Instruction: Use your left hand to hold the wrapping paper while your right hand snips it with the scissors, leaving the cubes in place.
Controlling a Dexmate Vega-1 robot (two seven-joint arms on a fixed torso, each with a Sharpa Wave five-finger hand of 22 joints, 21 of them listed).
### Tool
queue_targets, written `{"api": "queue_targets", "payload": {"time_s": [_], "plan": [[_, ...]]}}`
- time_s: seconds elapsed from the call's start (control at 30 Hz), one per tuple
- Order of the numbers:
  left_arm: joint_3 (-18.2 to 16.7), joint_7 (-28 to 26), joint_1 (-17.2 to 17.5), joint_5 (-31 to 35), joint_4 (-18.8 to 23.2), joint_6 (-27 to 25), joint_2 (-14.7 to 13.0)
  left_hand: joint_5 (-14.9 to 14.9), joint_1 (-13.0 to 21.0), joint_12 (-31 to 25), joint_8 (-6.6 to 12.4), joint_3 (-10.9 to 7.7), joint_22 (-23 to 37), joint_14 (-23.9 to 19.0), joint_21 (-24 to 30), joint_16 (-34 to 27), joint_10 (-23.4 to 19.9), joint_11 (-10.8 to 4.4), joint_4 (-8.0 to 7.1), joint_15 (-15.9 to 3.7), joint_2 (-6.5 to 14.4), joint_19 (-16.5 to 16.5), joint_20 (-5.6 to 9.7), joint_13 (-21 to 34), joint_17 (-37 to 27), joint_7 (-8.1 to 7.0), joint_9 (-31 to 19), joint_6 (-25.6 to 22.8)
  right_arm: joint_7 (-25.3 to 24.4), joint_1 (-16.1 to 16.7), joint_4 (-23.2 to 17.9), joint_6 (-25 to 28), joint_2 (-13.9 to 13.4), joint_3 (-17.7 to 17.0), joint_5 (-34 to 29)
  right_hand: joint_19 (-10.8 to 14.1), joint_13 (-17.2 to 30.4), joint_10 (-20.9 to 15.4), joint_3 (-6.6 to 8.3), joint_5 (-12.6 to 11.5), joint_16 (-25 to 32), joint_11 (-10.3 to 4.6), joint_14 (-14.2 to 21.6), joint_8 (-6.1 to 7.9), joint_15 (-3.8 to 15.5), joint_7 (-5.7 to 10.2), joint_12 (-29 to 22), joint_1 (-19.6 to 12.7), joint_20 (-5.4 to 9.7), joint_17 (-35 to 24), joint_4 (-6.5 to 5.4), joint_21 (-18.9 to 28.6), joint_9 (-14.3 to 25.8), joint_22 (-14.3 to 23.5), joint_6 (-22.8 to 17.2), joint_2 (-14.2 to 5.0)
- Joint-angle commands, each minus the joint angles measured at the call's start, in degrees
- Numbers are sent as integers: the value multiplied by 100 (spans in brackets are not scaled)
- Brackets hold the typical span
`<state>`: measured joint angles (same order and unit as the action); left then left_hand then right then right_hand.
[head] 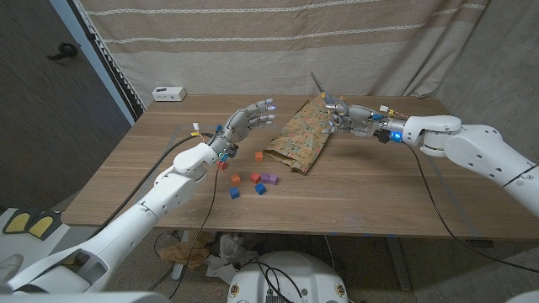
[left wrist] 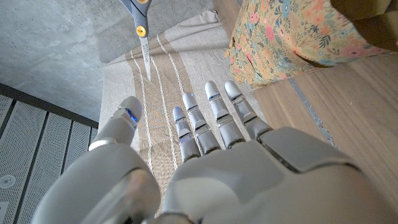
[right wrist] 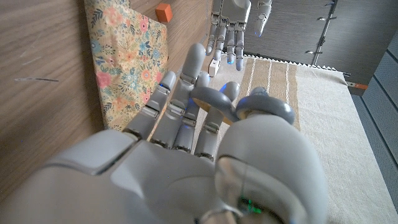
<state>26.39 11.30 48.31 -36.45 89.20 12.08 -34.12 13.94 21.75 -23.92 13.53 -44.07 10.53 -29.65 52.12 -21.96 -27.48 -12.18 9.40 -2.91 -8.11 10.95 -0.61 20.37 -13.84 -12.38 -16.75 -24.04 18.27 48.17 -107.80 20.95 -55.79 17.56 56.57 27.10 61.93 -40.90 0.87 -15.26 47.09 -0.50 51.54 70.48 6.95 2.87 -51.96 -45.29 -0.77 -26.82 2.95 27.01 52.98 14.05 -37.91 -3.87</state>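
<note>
scissors (left wrist: 140,25) handles cut off by frame edge, wrapping paper (left wrist: 292,37) partly cropped

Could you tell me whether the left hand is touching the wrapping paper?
Apart. In the head view, bare table shows between the left hand and the wrapping paper.

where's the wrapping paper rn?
In the head view the wrapping paper lies on the table right of centre, between the left hand and right hand, just beyond the cubes.

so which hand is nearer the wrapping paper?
Right. The right hand, gripping the scissors, sits at the wrapping paper's far right corner. The left hand hovers open off its left edge.
</note>
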Motion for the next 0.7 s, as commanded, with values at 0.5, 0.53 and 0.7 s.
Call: {"api": "queue_targets", "payload": {"time_s": [0.5,0.53,0.7], "plan": [[-10,-87,28,82,129,-25,-62,-35,89,9,25,-93,16,-65,-41,15,-80,-1,1,-886,-7,42,2,32,-7,-25,18,-71,272,-22,101,-143,-16,31,49,-248,-231,-26,-536,-266,-409,-257,-658,-186,480,-451,-611,852,-390,297,-248,-193,47,-132,727,343],[-17,-108,33,92,138,-26,-68,-36,90,9,25,-94,16,-63,-43,17,-81,-1,0,-884,-7,41,4,33,-7,-25,18,-73,260,-23,96,-121,-21,27,63,-249,-241,-8,-561,-275,-425,-253,-691,-183,471,-463,-607,888,-391,308,-256,-198,77,-138,775,364],[-85,-404,92,311,282,-62,-190,-57,96,8,99,-131,18,-70,-63,28,-118,-3,-12,-878,-5,52,2,54,-11,-12,23,-253,232,2,65,-97,-61,6,73,-286,-393,147,-638,-323,-481,-137,-798,-291,462,-559,-498,1025,-449,346,-293,-234,-10,-160,904,390]]}}
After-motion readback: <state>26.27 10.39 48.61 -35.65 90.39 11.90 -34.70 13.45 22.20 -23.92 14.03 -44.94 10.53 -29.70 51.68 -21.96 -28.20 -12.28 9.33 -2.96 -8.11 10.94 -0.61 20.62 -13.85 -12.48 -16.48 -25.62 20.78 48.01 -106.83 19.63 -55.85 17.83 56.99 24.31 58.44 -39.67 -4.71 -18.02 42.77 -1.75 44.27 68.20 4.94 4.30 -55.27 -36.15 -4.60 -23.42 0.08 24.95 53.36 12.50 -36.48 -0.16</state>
